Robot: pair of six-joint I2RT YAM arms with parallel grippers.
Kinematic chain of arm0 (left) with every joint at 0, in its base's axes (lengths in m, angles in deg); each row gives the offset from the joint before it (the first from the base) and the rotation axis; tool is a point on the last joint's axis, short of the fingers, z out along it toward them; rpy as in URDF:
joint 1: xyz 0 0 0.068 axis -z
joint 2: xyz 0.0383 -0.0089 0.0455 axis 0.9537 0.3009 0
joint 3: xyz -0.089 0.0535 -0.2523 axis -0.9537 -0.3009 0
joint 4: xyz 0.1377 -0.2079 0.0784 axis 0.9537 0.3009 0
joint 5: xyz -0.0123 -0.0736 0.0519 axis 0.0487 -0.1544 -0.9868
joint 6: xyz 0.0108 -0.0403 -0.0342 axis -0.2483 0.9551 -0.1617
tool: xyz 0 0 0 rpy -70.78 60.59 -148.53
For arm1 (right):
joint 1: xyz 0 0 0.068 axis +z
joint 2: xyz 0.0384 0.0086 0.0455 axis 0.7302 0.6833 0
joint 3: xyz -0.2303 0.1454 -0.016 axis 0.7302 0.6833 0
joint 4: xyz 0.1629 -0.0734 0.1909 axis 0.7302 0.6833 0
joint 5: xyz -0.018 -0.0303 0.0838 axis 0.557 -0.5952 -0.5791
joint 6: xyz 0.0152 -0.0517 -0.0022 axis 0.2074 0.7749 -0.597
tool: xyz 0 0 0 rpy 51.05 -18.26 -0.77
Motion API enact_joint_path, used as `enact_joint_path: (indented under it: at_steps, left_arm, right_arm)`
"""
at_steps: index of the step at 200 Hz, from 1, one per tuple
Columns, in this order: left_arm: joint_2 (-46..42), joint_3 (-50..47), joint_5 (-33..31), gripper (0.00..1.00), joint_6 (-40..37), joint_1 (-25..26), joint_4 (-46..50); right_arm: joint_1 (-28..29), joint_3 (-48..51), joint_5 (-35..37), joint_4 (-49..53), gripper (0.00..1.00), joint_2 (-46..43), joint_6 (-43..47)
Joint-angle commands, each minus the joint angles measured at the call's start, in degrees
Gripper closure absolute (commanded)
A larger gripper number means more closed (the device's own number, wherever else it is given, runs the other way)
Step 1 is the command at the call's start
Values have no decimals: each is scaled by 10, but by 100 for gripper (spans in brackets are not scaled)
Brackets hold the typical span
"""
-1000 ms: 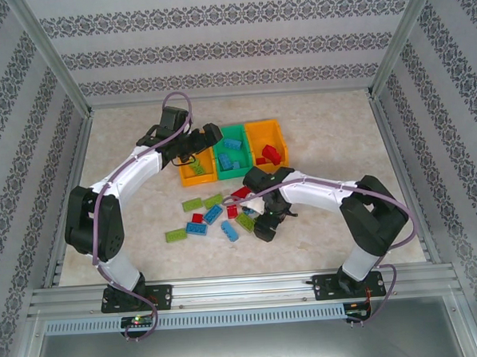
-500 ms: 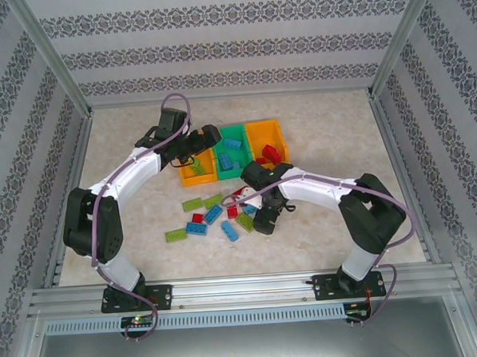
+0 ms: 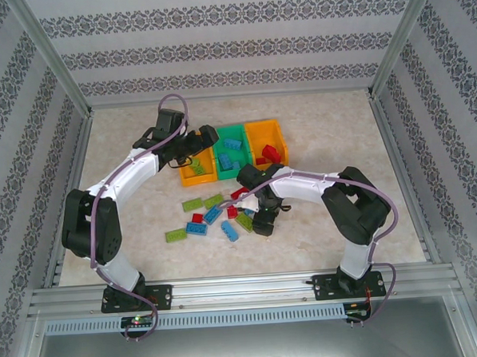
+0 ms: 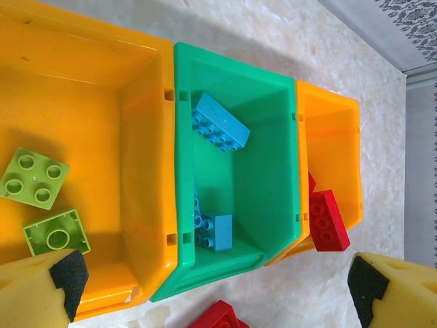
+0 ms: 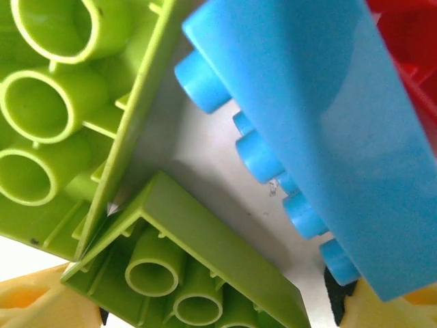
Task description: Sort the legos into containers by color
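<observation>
**As Loose Legos Waited, the Right Gripper Sat Deep in the Pile**

While the left gripper (image 4: 213, 290) hung empty with its jaws wide apart above the row of containers, the right gripper (image 3: 261, 222) was down among the loose legos (image 3: 212, 214) on the table (image 3: 153, 219), just in front of the bins. Its yellow pads (image 5: 34, 304) stood apart on either side of an upturned lime brick (image 5: 198, 273), and as far as the wrist view showed they were not clamped on it. A blue brick (image 5: 328, 137) lay on its side close against the lime one.

Sorting looked partly done. The left orange bin (image 4: 89, 75) held two lime pieces, the green bin (image 4: 273, 178) held blue ones, and the right orange bin (image 4: 334, 137) had a red brick (image 4: 328, 220) at its near end.

The bricks were judged light, rigid and smooth-walled, so likely to slip or pivot if pinched at a corner or across the studs. The safest hold looked to be squarely across the two long flat walls. With the lime brick lying hollow side up and its neighbours crowding it, a closing jaw could nudge the blue one or catch two at once.
</observation>
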State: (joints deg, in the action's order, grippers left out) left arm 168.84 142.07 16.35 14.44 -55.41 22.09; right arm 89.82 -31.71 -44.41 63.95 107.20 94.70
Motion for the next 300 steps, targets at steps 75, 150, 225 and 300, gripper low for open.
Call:
enact_joint_path:
  at_steps: [75, 150, 225, 300]
  left_arm:
    - [-23, -19, -1, 1, 4, -16, -4]
    - [-42, -43, -3, 1, 5, -28, -5]
    - [-83, -63, -48, 1, -27, -39, 48]
    - [-165, -149, -87, 1, -33, -80, 75]
  right_arm:
    - [9, 21, 20, 6, 50, -11, 2]
    - [8, 42, 20, 8, 71, -45, -10]
    - [5, 36, -22, 0, 76, -124, -38]
    - [-10, -98, -158, -75, 76, -90, -141]
